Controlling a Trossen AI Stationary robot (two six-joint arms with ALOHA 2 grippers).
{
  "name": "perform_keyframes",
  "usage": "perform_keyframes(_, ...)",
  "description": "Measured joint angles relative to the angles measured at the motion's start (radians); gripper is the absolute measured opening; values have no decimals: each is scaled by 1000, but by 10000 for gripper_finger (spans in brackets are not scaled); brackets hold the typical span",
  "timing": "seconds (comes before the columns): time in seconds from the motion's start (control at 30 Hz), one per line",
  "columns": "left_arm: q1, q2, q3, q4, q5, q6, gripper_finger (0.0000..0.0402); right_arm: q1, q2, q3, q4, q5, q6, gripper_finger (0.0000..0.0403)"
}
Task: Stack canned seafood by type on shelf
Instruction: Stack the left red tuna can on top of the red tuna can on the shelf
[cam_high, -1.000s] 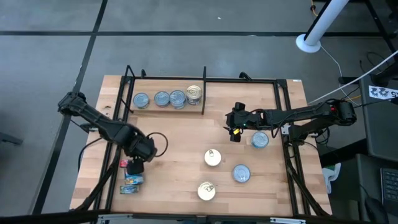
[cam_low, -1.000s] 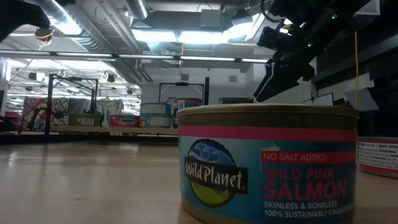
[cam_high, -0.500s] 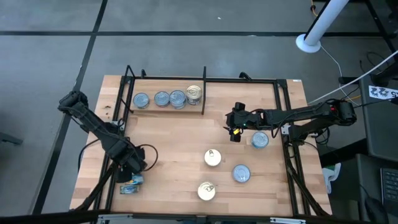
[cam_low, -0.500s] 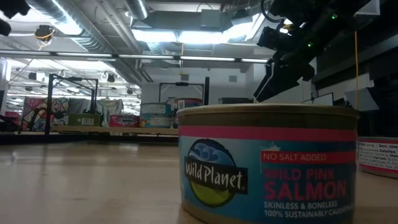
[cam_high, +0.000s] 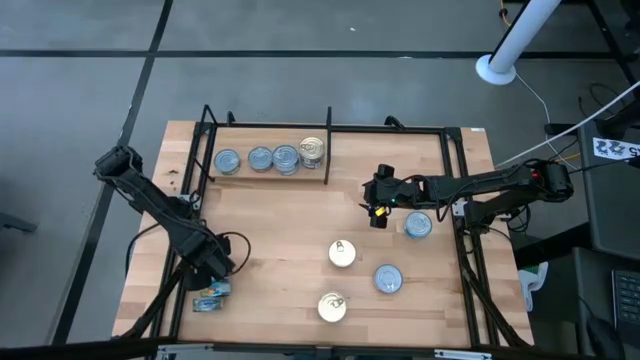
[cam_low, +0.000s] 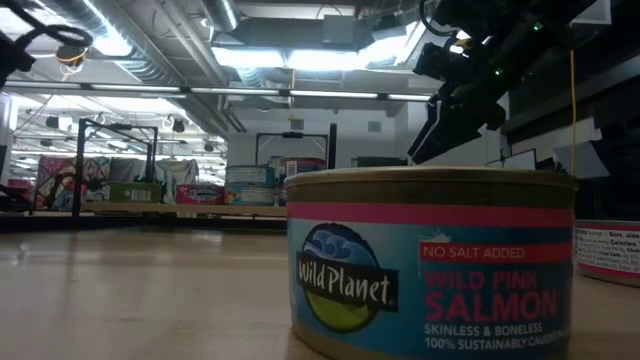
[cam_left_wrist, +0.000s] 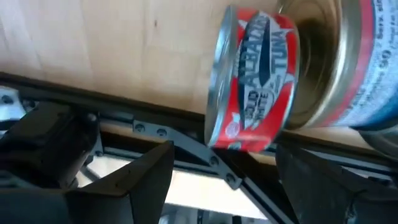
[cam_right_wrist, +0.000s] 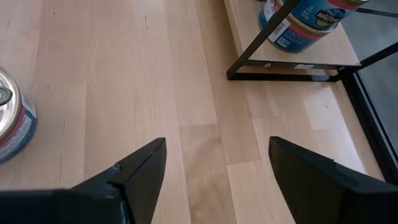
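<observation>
My left gripper (cam_high: 208, 266) stands open above three tins lying on their sides at the near left of the shelf board (cam_high: 270, 215). One is a red tuna tin (cam_left_wrist: 255, 81), another a blue-and-pink-labelled tin (cam_left_wrist: 357, 59). The fingers stand just short of the red tin, touching nothing that I can see. My right gripper (cam_high: 378, 207) hangs open over bare wood, next to a blue-topped tin (cam_high: 418, 226). Several tins (cam_high: 270, 158) stand in a row at the far left, beside the black divider bar (cam_high: 328, 155).
Two gold-topped tins (cam_high: 342, 253) (cam_high: 332, 307) and a blue-topped one (cam_high: 388, 278) stand loose at the near middle. A salmon tin (cam_low: 430, 260) fills the low view's foreground. The thin black frame (cam_high: 400, 128) edges the board. Bare wood lies in the middle.
My left gripper has gone down and toward the near left corner, over the tins lying there, tipping more steeply downward. Its fingers stay open. The tins have kept their places.
</observation>
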Motion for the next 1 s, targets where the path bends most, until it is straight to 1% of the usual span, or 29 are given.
perform_keyframes(0.13, 0, 0, -30, 66, 0, 22, 274, 0, 0, 0, 0, 0, 0, 282)
perform_keyframes(0.5, 0, 0, -65, 75, -1, 8, 270, 0, 0, 0, 0, 0, 0, 282)
perform_keyframes(0.63, 0, 0, -65, 75, -1, 15, 241, 0, 0, 0, 0, 0, 0, 282)
perform_keyframes(0.9, 0, 0, -65, 75, -1, 15, 158, 0, 0, 0, 0, 0, 0, 282)
perform_keyframes(0.97, 0, 0, -65, 75, 0, 13, 145, 0, 0, 0, 0, 0, 0, 282)
perform_keyframes(1.0, 0, 0, -65, 74, 0, 10, 144, 0, 0, 0, 0, 0, 0, 282)
